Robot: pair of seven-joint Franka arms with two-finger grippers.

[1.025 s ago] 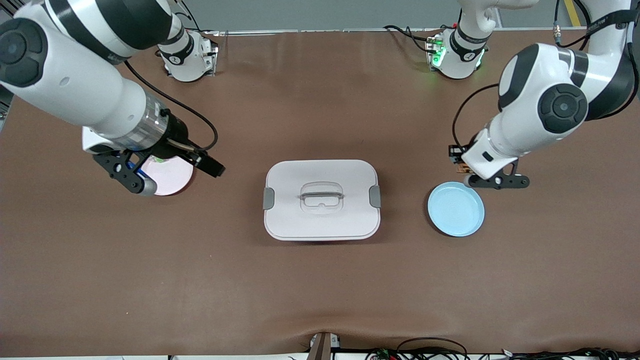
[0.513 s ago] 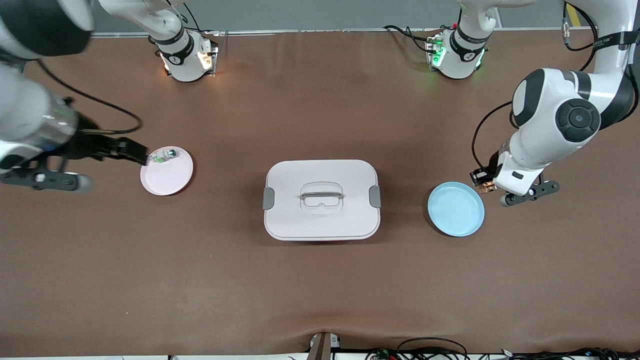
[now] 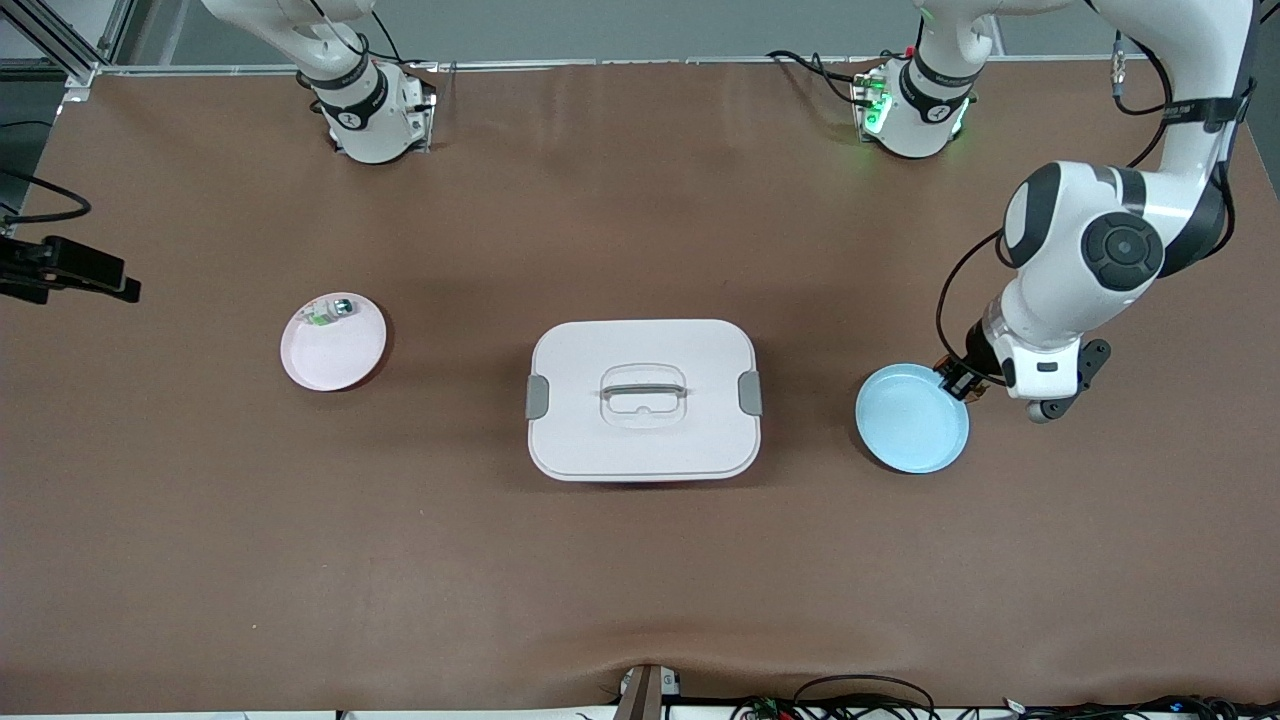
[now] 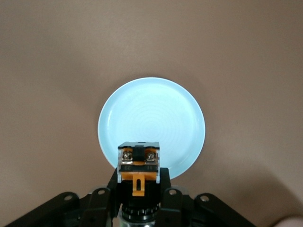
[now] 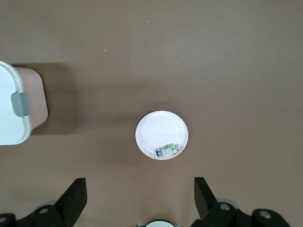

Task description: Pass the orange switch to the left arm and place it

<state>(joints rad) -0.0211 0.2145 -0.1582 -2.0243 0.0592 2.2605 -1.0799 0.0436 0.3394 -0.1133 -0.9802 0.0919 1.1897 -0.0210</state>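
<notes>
The orange switch (image 4: 138, 166), an orange body with a black end, is held between the fingers of my left gripper (image 4: 138, 183), which is shut on it. In the front view the left gripper (image 3: 962, 383) hangs over the rim of the pale blue plate (image 3: 910, 418), on the side toward the left arm's end of the table. The white box (image 3: 643, 398) with grey clips sits mid-table. My right gripper (image 5: 140, 198) is open and holds nothing, high above the table beside the pink plate (image 5: 161, 135). Only a black part of that hand (image 3: 70, 272) shows at the front view's edge.
A small green-white-silver part (image 3: 330, 312) lies on the pink plate (image 3: 333, 350), at its edge farther from the front camera. The brown table cloth is bare around the box and both plates. Cables lie near the arm bases and along the near edge.
The right arm has pulled away from over the pink plate toward its end of the table, uncovering the plate. The left arm has carried the switch to the blue plate's rim.
</notes>
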